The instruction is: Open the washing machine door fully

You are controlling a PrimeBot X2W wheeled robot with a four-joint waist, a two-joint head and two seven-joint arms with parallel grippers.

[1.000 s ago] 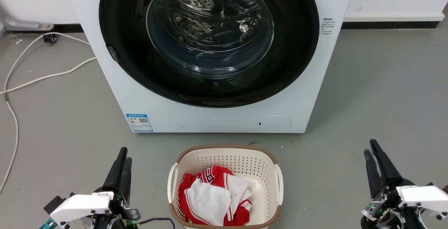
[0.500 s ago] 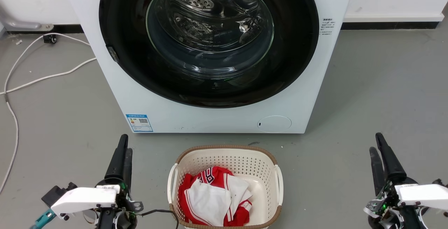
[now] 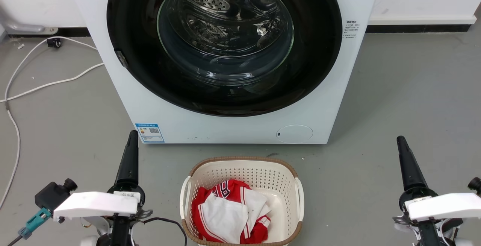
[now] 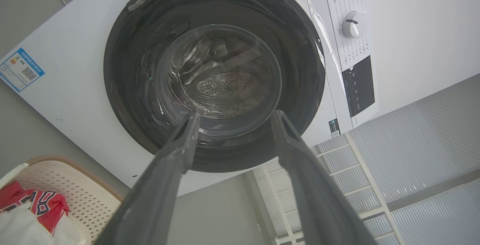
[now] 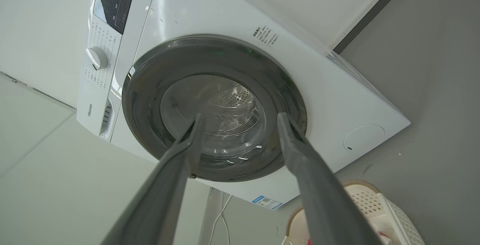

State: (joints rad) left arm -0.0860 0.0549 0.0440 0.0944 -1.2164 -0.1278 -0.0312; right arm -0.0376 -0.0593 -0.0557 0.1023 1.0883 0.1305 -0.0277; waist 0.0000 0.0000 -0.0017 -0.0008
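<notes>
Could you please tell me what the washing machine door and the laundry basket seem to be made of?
The washing machine door: a glossy black ring, likely plastic, around a clear domed bowl, probably glass, given its sharp reflections. The laundry basket: matte cream plastic, by its regular perforations, with a brown woven-look rim.

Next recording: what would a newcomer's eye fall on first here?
The big glossy black washing machine door, shut on the white machine, dominates the head view's upper middle. Below it on the grey floor stands a cream laundry basket holding red and white clothes, with the left tool and right tool open at the lower corners.
</notes>
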